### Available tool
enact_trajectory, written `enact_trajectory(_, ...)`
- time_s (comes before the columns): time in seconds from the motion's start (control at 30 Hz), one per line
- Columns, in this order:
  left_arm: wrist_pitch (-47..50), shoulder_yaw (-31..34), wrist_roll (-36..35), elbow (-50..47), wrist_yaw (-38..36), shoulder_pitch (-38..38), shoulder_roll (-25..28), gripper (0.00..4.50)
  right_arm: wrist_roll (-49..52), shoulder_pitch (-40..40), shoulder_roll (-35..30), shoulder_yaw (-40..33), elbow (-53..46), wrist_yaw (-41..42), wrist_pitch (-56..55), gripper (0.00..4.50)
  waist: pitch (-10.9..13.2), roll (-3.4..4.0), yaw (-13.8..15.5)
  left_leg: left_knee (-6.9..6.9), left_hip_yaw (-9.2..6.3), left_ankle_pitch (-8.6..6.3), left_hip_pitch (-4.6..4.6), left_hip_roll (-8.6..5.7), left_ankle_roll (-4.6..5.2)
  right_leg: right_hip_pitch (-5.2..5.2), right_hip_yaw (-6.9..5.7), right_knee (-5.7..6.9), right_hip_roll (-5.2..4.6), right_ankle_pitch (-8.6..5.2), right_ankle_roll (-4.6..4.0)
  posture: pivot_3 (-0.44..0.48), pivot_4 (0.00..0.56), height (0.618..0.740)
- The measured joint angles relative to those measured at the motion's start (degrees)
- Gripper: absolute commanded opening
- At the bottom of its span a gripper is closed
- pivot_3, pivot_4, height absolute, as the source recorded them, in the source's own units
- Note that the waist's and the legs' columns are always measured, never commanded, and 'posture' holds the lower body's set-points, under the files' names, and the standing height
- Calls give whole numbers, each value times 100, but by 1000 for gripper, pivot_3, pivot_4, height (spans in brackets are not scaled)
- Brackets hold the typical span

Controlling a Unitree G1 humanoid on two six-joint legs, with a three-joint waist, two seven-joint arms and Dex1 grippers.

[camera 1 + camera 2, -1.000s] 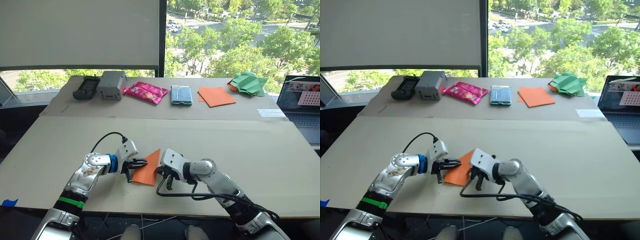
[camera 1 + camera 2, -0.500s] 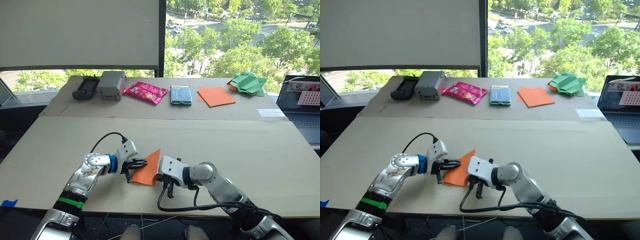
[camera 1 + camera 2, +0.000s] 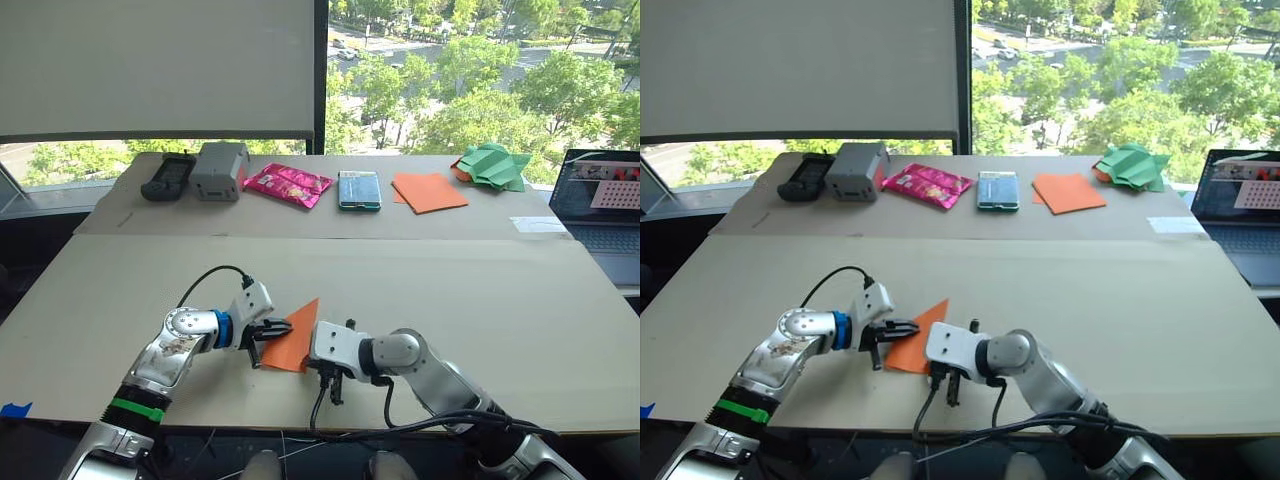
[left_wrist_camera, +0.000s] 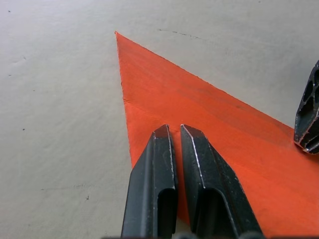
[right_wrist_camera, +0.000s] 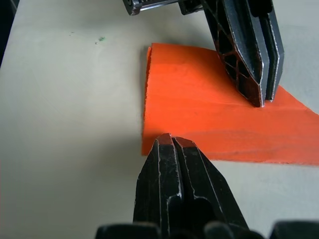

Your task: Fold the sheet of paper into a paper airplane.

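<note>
The sheet of paper (image 3: 294,342) is bright orange and lies flat on the table as a pointed triangular shape, with creases running along it (image 5: 199,114). My left gripper (image 3: 277,328) is shut, its tips pressing down on the paper's left part (image 4: 173,130). My right gripper (image 3: 329,387) is shut too, its tips (image 5: 172,138) resting at the paper's near edge, close to its blunt corner. In the right wrist view the left gripper's fingers (image 5: 246,55) stand on the paper a short way beyond my own.
Along the back of the table lie a black device (image 3: 165,178), a grey box (image 3: 221,169), a pink packet (image 3: 291,184), a flat blue box, a smooth orange square (image 3: 429,191) and green crumpled paper (image 3: 491,165). A laptop (image 3: 603,208) sits at the right. The table's front edge (image 3: 250,422) is close.
My right gripper has drawn back towards the table's front edge and a little left, along the paper's near side. The left gripper and the paper have stayed put.
</note>
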Motion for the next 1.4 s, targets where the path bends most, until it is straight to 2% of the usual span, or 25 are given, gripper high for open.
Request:
enact_trajectory(0.5, 152, 3, -1, -186, 5, 61, 24, 352, -25, 86, 6, 14, -215, 12, 194, 0, -3, -4, 21, -2, 2, -15, 3, 0, -3, 1, 0, 0, 0, -17, 0, 0, 150, 702)
enact_trajectory(0.7, 186, 90, -96, -194, 14, 24, 13, 352, 725, 443, 274, -756, -155, -28, 260, 0, 68, -25, 45, -1, 1, -15, -12, 0, -5, -6, -1, -1, 0, -16, 2, 0, 150, 702)
enact_trajectory(0.83, 390, 306, -276, -268, 14, 106, 141, 352, 1027, 515, 425, -1394, -237, -407, 490, 0, 120, -22, 43, -1, 1, -16, -16, 0, -6, -14, -2, 0, 0, -15, 3, 0, 150, 702)
enact_trajectory(0.97, 598, 617, -497, -342, 64, 146, 196, 352, 1058, 666, 427, -1665, -518, -780, 648, 0, 146, -28, 68, -1, -2, -17, -33, 0, -7, -25, -7, -4, 0, -15, 3, 0, 150, 702)
enact_trajectory(1.1, 258, 740, -486, -361, -119, 111, 595, 1488, 1169, 938, 440, -1787, -974, -1005, 887, 0, 172, -29, 75, 0, -2, -16, -44, 0, -7, -29, -7, -15, 0, -15, 3, 0, 150, 702)
enact_trajectory(1.23, -660, 741, -372, 170, -653, -312, 852, 2868, 1382, 1043, 446, -2090, -1410, -1216, 1154, 0, 184, -22, 125, 0, 0, -17, -47, -1, -9, -30, -7, -28, -1, -15, 2, 0, 150, 702)
enact_trajectory(1.37, -2303, 386, 244, 1185, -854, -948, 814, 4205, 1556, 1134, 456, -2329, -1542, -1413, 1368, 0, 185, -21, 194, 0, 3, -17, -57, -1, -9, -30, -8, -48, -1, -14, 3, 0, 150, 702)
enact_trajectory(1.4, -2919, 234, 439, 1570, -924, -1221, 732, 4205, 1598, 1162, 447, -2403, -1558, -1468, 1400, 0, 186, -20, 221, 4, 4, -16, -65, -2, -8, -29, -9, -51, -1, -12, 7, 0, 150, 702)
